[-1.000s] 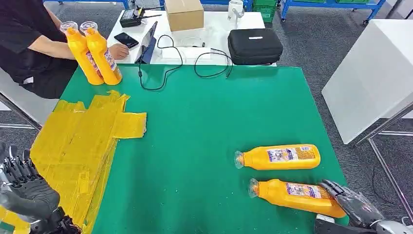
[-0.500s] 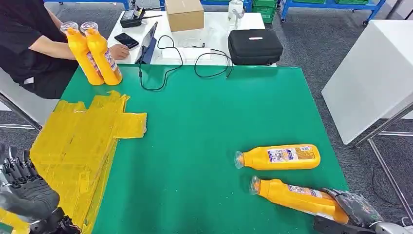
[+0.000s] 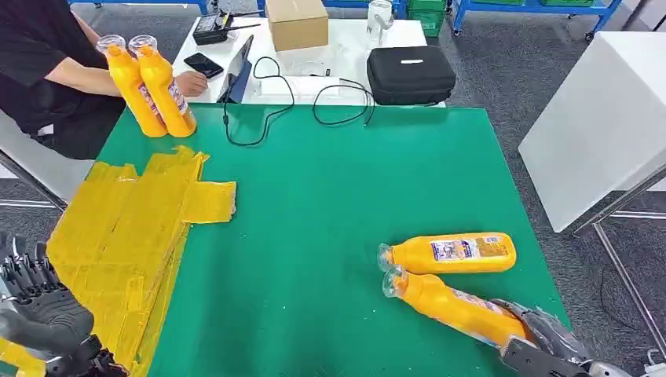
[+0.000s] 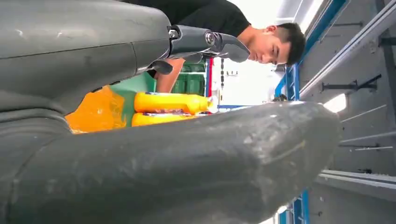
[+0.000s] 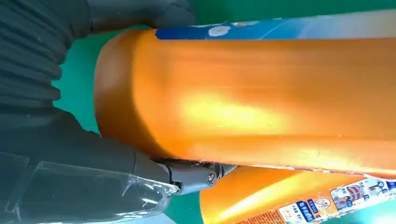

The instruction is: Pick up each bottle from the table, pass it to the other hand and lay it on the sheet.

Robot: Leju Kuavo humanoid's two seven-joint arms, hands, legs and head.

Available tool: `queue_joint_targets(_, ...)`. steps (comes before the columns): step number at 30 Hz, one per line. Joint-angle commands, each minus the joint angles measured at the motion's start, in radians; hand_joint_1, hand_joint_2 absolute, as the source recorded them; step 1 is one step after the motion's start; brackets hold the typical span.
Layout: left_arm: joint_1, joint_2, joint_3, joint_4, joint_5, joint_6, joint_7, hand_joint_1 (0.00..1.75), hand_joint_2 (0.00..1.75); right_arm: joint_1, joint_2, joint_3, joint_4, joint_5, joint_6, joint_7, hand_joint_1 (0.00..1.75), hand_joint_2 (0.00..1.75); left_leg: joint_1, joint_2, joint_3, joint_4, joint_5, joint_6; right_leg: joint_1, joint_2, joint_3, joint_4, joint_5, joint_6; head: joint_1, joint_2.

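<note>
Two orange bottles lie at the right front of the green table (image 3: 330,181). My right hand (image 3: 546,338) grips the base of the nearer bottle (image 3: 451,306), whose capped end is tilted up and almost touches the neck of the farther bottle (image 3: 451,253). The right wrist view has the held bottle (image 5: 261,93) close up between the thumb and fingers (image 5: 196,173), with the other bottle (image 5: 289,200) beyond it. Two more bottles (image 3: 153,85) stand upright at the far left corner, above the yellow sheet (image 3: 129,236). My left hand (image 3: 43,314) hangs at the near left with nothing in it, fingers apart.
A person in black (image 3: 47,71) sits at the far left corner with a hand by the upright bottles. Behind the green table a white table carries a cardboard box (image 3: 297,22), a black case (image 3: 411,75), a tablet and cables. A white panel (image 3: 605,118) stands to the right.
My right hand has closed on the near bottle's base and lifted it; its neck has swung up and leftward toward the farther bottle. The left hand has barely moved.
</note>
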Motion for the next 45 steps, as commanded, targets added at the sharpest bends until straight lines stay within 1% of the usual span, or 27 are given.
queue_joint_targets(1,-0.013,0.018,0.025,0.032,0.004,-0.002,0.004,0.0,0.0,-0.014,0.06,0.005,0.003,-0.007,0.006,-0.004,1.75,1.75,0.0,0.002,0.002,-0.001,0.0,-0.002,0.0,0.001,0.002,-0.002,0.0,0.0,0.0,0.0)
queue_joint_targets(10,-0.013,0.018,0.025,0.032,0.004,-0.002,0.004,0.0,0.0,-0.014,0.06,0.005,0.003,-0.007,0.006,-0.004,1.75,1.75,0.0,0.001,0.001,-0.001,0.0,-0.002,0.0,0.0,0.001,-0.001,0.0,-0.001,0.0,0.0)
queue_joint_targets(11,-0.015,0.011,0.031,0.032,0.01,-0.008,0.004,0.0,0.0,0.048,0.089,-0.078,-0.095,-0.172,0.033,-0.111,1.75,1.75,0.0,0.001,0.0,-0.001,0.0,-0.002,0.0,0.0,0.0,-0.001,0.0,-0.001,0.0,0.0)
queue_joint_targets(12,-0.01,0.007,0.032,0.03,0.009,-0.011,0.004,0.0,0.0,0.08,0.096,-0.087,-0.15,-0.18,0.033,-0.095,1.75,1.75,0.0,0.002,0.001,-0.001,0.0,-0.003,0.0,0.001,0.001,-0.001,0.0,-0.001,0.0,0.0)
queue_joint_targets(13,-0.004,0.004,0.03,0.032,0.004,-0.015,0.004,0.0,0.0,0.118,0.109,-0.105,-0.228,-0.197,0.039,-0.067,1.75,1.75,0.0,-0.001,0.0,0.0,0.0,-0.002,0.0,-0.002,0.0,0.0,-0.001,-0.001,0.0,0.0)
queue_joint_targets(14,0.002,0.001,0.027,0.042,0.001,-0.026,0.004,0.0,0.0,0.124,0.133,-0.116,-0.252,-0.201,0.047,-0.066,1.75,1.75,-0.001,-0.001,-0.001,0.0,0.0,-0.002,-0.001,-0.002,-0.001,0.001,-0.001,-0.001,0.0,0.0)
queue_joint_targets(16,0.016,-0.003,0.015,0.108,0.021,-0.103,0.004,0.0,0.0,0.069,0.226,-0.128,-0.246,-0.212,0.082,-0.106,1.75,1.75,0.0,-0.001,-0.001,-0.001,0.0,-0.003,0.0,-0.002,-0.001,0.0,-0.001,-0.001,0.0,0.0)
queue_joint_targets(17,0.019,-0.006,0.005,0.129,0.035,-0.15,0.03,0.0,1.75,-0.003,0.284,-0.11,-0.213,-0.208,0.095,-0.137,1.75,1.75,0.001,0.0,0.0,-0.002,0.0,-0.002,0.001,0.0,0.0,-0.002,0.0,-0.001,0.0,0.0)
queue_joint_targets(18,0.022,-0.011,-0.004,0.14,0.053,-0.19,0.053,0.0,1.75,-0.068,0.323,-0.085,-0.179,-0.198,0.108,-0.154,1.75,1.75,0.001,0.003,0.003,-0.004,0.0,-0.003,0.001,0.002,0.003,-0.004,0.0,-0.001,0.0,0.0)
queue_joint_targets(20,0.028,-0.023,-0.031,0.156,0.075,-0.256,0.071,0.0,1.75,-0.224,0.387,-0.009,-0.086,-0.185,0.127,-0.163,1.75,1.75,0.002,0.007,0.002,-0.004,0.0,-0.003,0.002,0.006,0.001,-0.004,0.002,-0.001,0.001,0.0)
queue_joint_targets(21,0.029,-0.024,-0.05,0.158,0.098,-0.287,0.082,0.0,1.75,-0.294,0.416,0.02,-0.042,-0.192,0.131,-0.172,1.75,1.75,0.003,0.006,0.001,-0.003,0.0,-0.002,0.003,0.006,0.0,-0.003,0.002,-0.001,0.0,0.0)
queue_joint_targets(23,0.03,-0.03,-0.093,0.151,0.097,-0.298,0.083,0.0,1.75,-0.427,0.459,0.091,0.04,-0.192,0.135,-0.164,1.75,1.75,0.004,0.014,0.0,-0.003,0.0,-0.003,0.004,0.011,-0.002,-0.004,0.004,-0.001,0.0,0.0)
queue_joint_targets(25,0.026,-0.023,-0.128,0.143,0.103,-0.281,0.086,0.0,1.75,-0.509,0.475,0.148,0.089,-0.204,0.124,-0.151,1.75,1.75,0.003,0.018,0.002,-0.003,0.001,-0.004,0.004,0.015,-0.002,-0.004,0.005,-0.002,0.0,0.0)
queue_joint_targets(26,0.025,-0.019,-0.137,0.141,0.105,-0.269,0.086,0.0,1.75,-0.526,0.476,0.164,0.098,-0.212,0.118,-0.145,1.75,1.75,0.004,0.019,0.001,-0.003,0.001,-0.004,0.004,0.015,-0.002,-0.003,0.006,-0.003,0.001,0.0)
queue_joint_targets(27,0.025,-0.019,-0.137,0.141,0.105,-0.269,0.086,0.0,1.75,-0.526,0.476,0.164,0.098,-0.212,0.118,-0.145,1.75,1.75,0.004,0.022,0.001,-0.003,0.002,-0.005,0.004,0.018,-0.003,-0.003,0.007,-0.004,0.001,0.0)
queue_joint_targets(28,0.025,-0.019,-0.137,0.141,0.105,-0.269,0.086,0.0,1.75,-0.526,0.476,0.164,0.098,-0.212,0.118,-0.145,1.75,1.75,0.003,0.02,0.001,-0.003,0.002,-0.004,0.004,0.015,-0.003,-0.002,0.006,-0.004,0.0,0.0)
queue_joint_targets(29,0.019,-0.017,-0.139,0.141,0.108,-0.265,0.09,0.0,1.75,-0.556,0.49,0.18,0.114,-0.213,0.114,-0.127,1.75,1.75,0.003,0.013,-0.001,-0.001,0.003,-0.003,0.003,0.009,-0.003,0.0,0.004,-0.004,0.0,0.0)
queue_joint_targets(31,0.017,-0.012,-0.137,0.142,0.109,-0.264,0.091,0.0,1.75,-0.556,0.49,0.184,0.115,-0.212,0.113,-0.128,1.75,1.75,0.003,0.016,0.001,-0.002,0.005,-0.004,0.003,0.012,-0.004,-0.001,0.007,-0.005,0.001,0.0)
queue_joint_targets(32,0.017,-0.011,-0.135,0.144,0.114,-0.263,0.092,0.0,1.75,-0.55,0.482,0.189,0.111,-0.213,0.108,-0.133,1.75,1.75,0.003,0.009,0.0,-0.002,0.004,-0.003,0.003,0.009,-0.002,-0.001,0.006,-0.005,0.001,0.0)
queue_joint_targets(33,0.018,-0.01,-0.135,0.147,0.119,-0.266,0.093,0.0,1.75,-0.553,0.485,0.193,0.116,-0.214,0.102,-0.135,1.75,1.75,0.003,0.008,-0.001,-0.002,0.005,-0.004,0.003,0.008,-0.001,-0.001,0.006,-0.005,0.001,0.0)
queue_joint_targets(36,0.017,-0.012,-0.142,0.16,0.127,-0.283,0.101,0.0,1.75,-0.598,0.521,0.217,0.176,-0.169,0.052,-0.12,1.75,1.75,0.003,0.01,-0.001,-0.002,0.005,-0.005,0.003,0.008,-0.002,-0.001,0.006,-0.005,0.001,0.0)
queue_joint_targets(38,0.01,-0.01,-0.155,0.166,0.131,-0.297,0.104,0.0,1.75,-0.659,0.558,0.245,0.253,-0.133,0.023,-0.105,1.75,1.75,0.002,0.007,-0.003,-0.002,0.005,-0.004,0.003,0.007,-0.003,0.0,0.006,-0.005,0.0,0.0)
queue_joint_targets(40,-0.004,-0.005,-0.171,0.174,0.131,-0.304,0.11,0.0,1.75,-0.714,0.602,0.269,0.34,-0.116,0.009,-0.099,1.75,1.75,0.003,0.01,-0.003,-0.002,0.005,-0.005,0.003,0.009,-0.004,0.0,0.007,-0.005,0.0,0.0)
queue_joint_targets(41,-0.012,-0.003,-0.177,0.181,0.132,-0.3,0.118,0.0,1.75,-0.737,0.623,0.285,0.385,-0.107,0.005,-0.101,1.75,1.75,0.003,0.009,-0.004,-0.002,0.006,-0.004,0.003,0.008,-0.005,0.0,0.007,-0.005,0.001,0.0)
queue_joint_targets(42,-0.019,-0.003,-0.181,0.185,0.132,-0.294,0.122,0.0,1.75,-0.751,0.639,0.302,0.412,-0.095,-0.001,-0.1,1.75,1.75,0.003,0.011,-0.003,-0.002,0.006,-0.005,0.003,0.01,-0.005,0.0,0.008,-0.005,0.001,0.0)
queue_joint_targets(44,-0.023,-0.002,-0.182,0.187,0.133,-0.29,0.124,0.0,1.75,-0.757,0.653,0.314,0.426,-0.088,-0.009,-0.103,1.75,1.75,0.003,0.007,-0.004,-0.002,0.006,-0.004,0.003,0.006,-0.005,0.0,0.007,-0.005,0.001,0.0)
queue_joint_targets(45,-0.023,-0.002,-0.182,0.187,0.133,-0.29,0.124,0.0,1.75,-0.757,0.653,0.314,0.426,-0.088,-0.009,-0.103,1.75,1.75,0.003,0.009,-0.004,-0.002,0.006,-0.005,0.003,0.007,-0.005,0.0,0.007,-0.006,0.001,0.0)
